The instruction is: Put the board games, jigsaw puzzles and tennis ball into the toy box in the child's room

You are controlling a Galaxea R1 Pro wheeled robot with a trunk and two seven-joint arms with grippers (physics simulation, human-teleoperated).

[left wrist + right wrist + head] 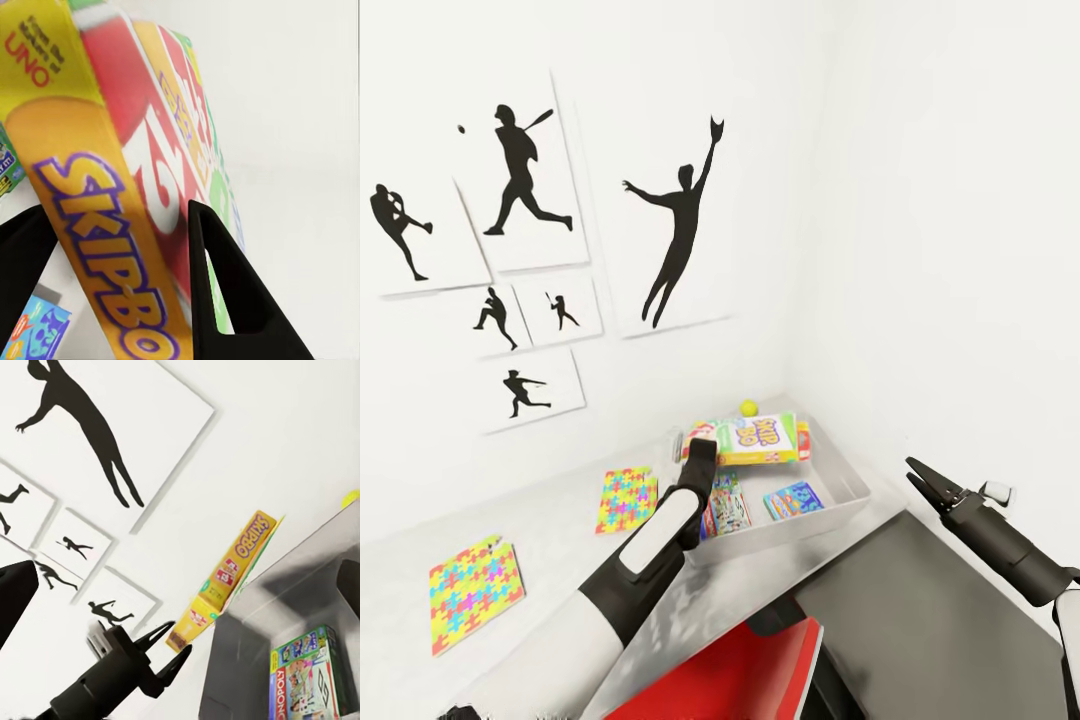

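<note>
Pale table (560,560) bearing toy box (850,495), two jigsaw puzzles (475,592) (627,497) and tennis ball (748,408).

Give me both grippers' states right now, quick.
Left gripper: closed on the SKIP BO board game, held over the toy box.
Right gripper: holding nothing; open.

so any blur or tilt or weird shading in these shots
Head view: whole room leans, walls tilted, edges sharp, and the table has a glossy sheen near the left arm. Left wrist view: the SKIP BO box is soft and blurry between the dark left tool fingers. Right wrist view: crisp, with a dark shadow inside the toy box.
</note>
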